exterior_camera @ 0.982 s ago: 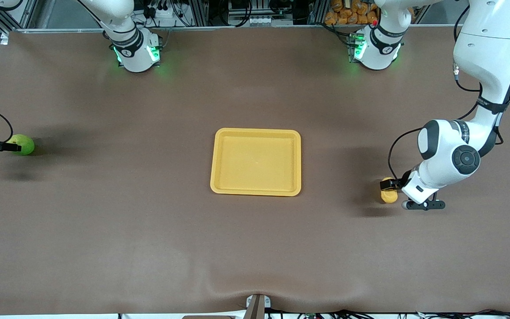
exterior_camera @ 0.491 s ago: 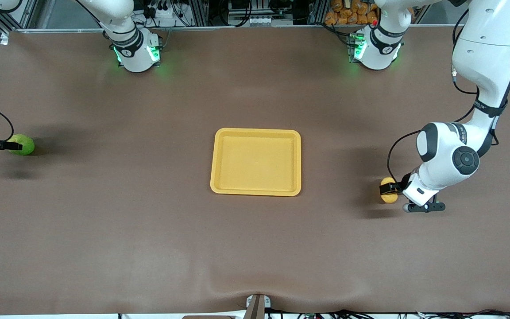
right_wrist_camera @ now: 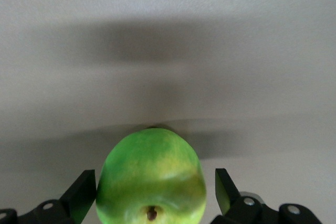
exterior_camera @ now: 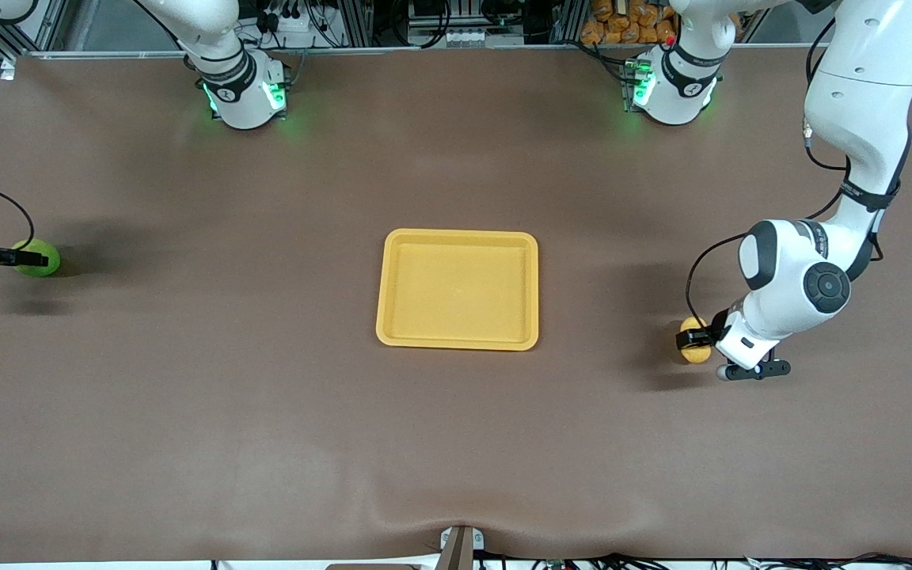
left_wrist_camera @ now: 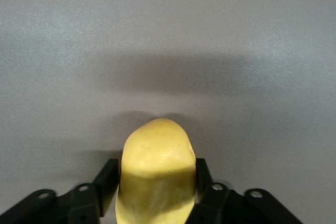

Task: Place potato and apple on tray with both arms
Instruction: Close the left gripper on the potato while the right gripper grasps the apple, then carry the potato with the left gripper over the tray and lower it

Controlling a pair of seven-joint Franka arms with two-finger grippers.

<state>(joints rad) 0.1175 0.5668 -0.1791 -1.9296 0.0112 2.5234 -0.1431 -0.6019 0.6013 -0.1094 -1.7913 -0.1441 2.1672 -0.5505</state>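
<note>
Two arms are reaching out to the ends of the brown table (exterior_camera: pixel 266 412), each with its gripper at a food item, while the tray (exterior_camera: pixel 457 237) is sitting in the middle between them with nothing in it.

The left gripper (exterior_camera: pixel 692 339) is closing around the potato (exterior_camera: pixel 692 350) at the left arm's end of the table, a little nearer the front camera than the tray and well apart from it. In the left wrist view the potato (left_wrist_camera: pixel 156 177) is filling the space between the black fingers (left_wrist_camera: pixel 105 177), which are closing in on both of its sides, so the jaws are not yet clamped on it. Its shadow is lying on the table just beside it.

The right gripper (exterior_camera: pixel 24 259) is at the apple (exterior_camera: pixel 38 259) at the right arm's end of the table, level with the tray's farther half and well apart from it. In the right wrist view the apple (right_wrist_camera: pixel 152 182) is sitting between the fingers (right_wrist_camera: pixel 84 190), stem dimple facing the camera. One finger is touching the fruit; the other is standing off it with a narrow gap showing, so the jaws are apart around the apple rather than gripping it.

Both round bases (exterior_camera: pixel 244 99) are glowing green along the table's farthest edge.
</note>
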